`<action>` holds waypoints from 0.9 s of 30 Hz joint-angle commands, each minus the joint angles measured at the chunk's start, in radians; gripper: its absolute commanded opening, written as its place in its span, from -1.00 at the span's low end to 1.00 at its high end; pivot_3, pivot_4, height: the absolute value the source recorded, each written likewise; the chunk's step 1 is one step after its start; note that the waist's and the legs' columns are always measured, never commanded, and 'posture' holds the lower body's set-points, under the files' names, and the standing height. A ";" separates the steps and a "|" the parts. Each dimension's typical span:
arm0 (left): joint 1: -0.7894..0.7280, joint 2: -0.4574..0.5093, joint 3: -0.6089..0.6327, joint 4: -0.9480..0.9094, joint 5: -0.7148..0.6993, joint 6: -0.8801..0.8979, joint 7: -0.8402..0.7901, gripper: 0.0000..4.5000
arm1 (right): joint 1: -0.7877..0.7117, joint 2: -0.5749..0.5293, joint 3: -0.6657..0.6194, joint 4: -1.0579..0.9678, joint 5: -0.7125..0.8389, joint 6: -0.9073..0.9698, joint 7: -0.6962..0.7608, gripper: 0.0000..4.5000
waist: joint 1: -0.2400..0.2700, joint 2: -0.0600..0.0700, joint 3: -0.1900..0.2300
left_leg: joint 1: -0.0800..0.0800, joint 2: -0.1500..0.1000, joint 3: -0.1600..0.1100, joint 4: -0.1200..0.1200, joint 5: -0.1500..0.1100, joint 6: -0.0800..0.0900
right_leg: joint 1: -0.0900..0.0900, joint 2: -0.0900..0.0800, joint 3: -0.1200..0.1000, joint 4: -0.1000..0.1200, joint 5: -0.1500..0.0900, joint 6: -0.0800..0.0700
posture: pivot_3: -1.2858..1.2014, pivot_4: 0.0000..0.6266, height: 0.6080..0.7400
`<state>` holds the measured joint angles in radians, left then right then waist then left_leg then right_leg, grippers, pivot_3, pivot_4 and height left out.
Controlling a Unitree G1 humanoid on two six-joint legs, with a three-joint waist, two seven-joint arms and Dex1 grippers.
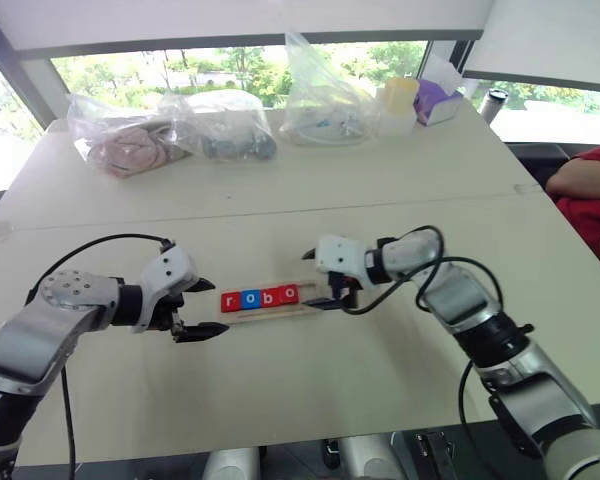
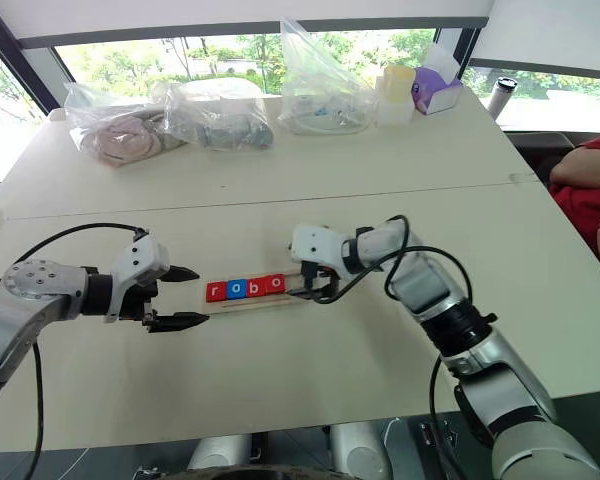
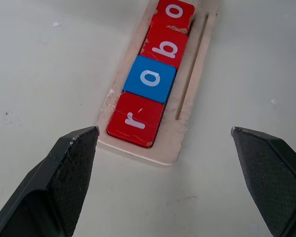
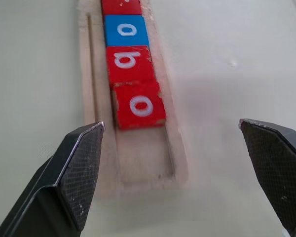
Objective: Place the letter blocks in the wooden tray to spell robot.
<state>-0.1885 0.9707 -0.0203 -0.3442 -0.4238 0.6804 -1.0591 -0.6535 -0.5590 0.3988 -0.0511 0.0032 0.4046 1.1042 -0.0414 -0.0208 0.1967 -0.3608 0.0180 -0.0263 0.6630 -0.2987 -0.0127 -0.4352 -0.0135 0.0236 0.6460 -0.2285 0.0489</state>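
Pale counter (image 1: 280,400) underfoot of everything, cream and bare in front. Left pincer (image 1: 198,308) at nine o'clock of the tray, jaws spread wide, gripping nothing, tips just beside the tray's left end without touching. Wooden tray (image 1: 272,312) lying flat near the counter's middle, long side running left to right. Four letter blocks seated in its slot, edge to edge: red r (image 3: 136,120), blue o (image 3: 150,78), red b (image 3: 165,47), red o (image 4: 139,105). Last space of the slot (image 4: 144,155), at the tray's right end, unfilled, bare wood showing. Right pincer (image 1: 323,280) at three o'clock of the tray, jaws likewise wide and gripping nothing, hovering over that right end, pointing left along the row. Fifth block not to be made out. Farther off, at twelve o'clock along the counter's back edge, clear plastic bags (image 1: 175,130) with contents too blurred to name. At far right, two o'clock, a person's red sleeve (image 1: 592,195).
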 commanded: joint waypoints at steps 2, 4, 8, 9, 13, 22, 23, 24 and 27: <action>-0.014 0.006 0.049 -0.024 -0.032 0.008 -0.003 1.00 | 0.006 -0.038 -0.158 -0.143 0.130 0.173 -0.004 0.99 | -0.001 0.000 0.000 | 0.000 0.000 0.000 0.000 0.000 0.000 | 0.000 0.000 0.000 0.000 0.000 0.000 | 0.03 -0.52 1.00; -0.052 -0.020 0.100 -0.041 -0.110 0.053 0.005 1.00 | 0.005 -0.003 -0.321 -0.171 0.146 0.394 -0.172 0.99 | -0.001 0.000 0.000 | -0.001 0.000 0.000 0.000 0.000 0.000 | -0.001 0.000 0.000 0.000 0.000 0.000 | 0.03 -0.52 1.00; -0.106 -0.054 0.152 -0.066 -0.214 0.120 0.021 1.00 | 0.050 0.092 -0.464 -0.211 0.110 0.625 -0.438 0.99 | 0.002 -0.001 -0.001 | -0.005 0.000 -0.001 0.002 0.000 0.000 | -0.003 0.000 -0.001 0.001 0.002 -0.003 | 0.03 -0.52 1.00; -0.128 -0.061 0.155 -0.069 -0.235 0.134 0.025 1.00 | 0.077 0.117 -0.475 -0.220 0.078 0.654 -0.513 0.99 | 0.002 -0.001 -0.001 | -0.006 0.000 -0.001 0.002 0.000 0.000 | -0.003 0.000 -0.001 0.001 0.002 -0.003 | 0.03 -0.52 1.00; -0.187 -0.072 0.149 -0.061 -0.268 0.156 0.034 1.00 | 0.121 0.234 -0.530 -0.227 0.027 0.718 -0.726 0.99 | -0.003 0.000 0.000 | -0.012 -0.001 -0.001 0.001 0.000 -0.001 | -0.010 0.000 -0.001 0.001 0.004 0.000 | 0.03 -0.52 1.00; -0.221 -0.064 0.103 -0.014 -0.238 0.135 0.021 1.00 | 0.108 0.310 -0.507 -0.060 0.025 0.637 -0.865 0.99 | -0.004 0.000 0.000 | -0.012 -0.001 0.000 0.001 0.000 0.000 | -0.010 0.001 0.000 0.001 0.004 0.000 | 0.03 -0.52 1.00; -0.217 -0.063 0.100 -0.013 -0.233 0.132 0.020 1.00 | 0.110 0.312 -0.499 -0.052 0.027 0.636 -0.867 0.99 | -0.005 0.000 0.000 | -0.012 -0.001 0.000 0.001 0.000 0.000 | -0.010 0.001 0.000 0.001 0.004 0.000 | 0.03 -0.52 1.00; -0.213 -0.062 0.098 -0.014 -0.229 0.131 0.021 1.00 | 0.114 0.315 -0.490 -0.051 0.030 0.636 -0.866 0.99 | -0.004 0.000 0.000 | -0.012 -0.001 0.000 0.001 0.000 0.000 | -0.011 0.001 0.000 0.001 0.004 0.000 | 0.03 -0.52 1.00; -0.195 -0.059 0.106 -0.021 -0.230 0.135 0.027 1.00 | 0.130 0.326 -0.463 -0.076 0.043 0.661 -0.860 0.99 | -0.005 0.000 0.000 | -0.012 -0.001 0.000 0.001 0.000 0.000 | -0.010 0.001 0.000 0.001 0.004 0.000 | 0.03 -0.52 1.00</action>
<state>-0.3843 0.8970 0.0680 -0.3495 -0.6549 0.8268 -1.0320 -0.5277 -0.2449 -0.0842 -0.0942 0.0252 1.0577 0.2407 -0.0468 -0.0210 0.1963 -0.3725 0.0170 -0.0263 0.6642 -0.2984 -0.0131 -0.4456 -0.0126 0.0232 0.6471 -0.2243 0.0486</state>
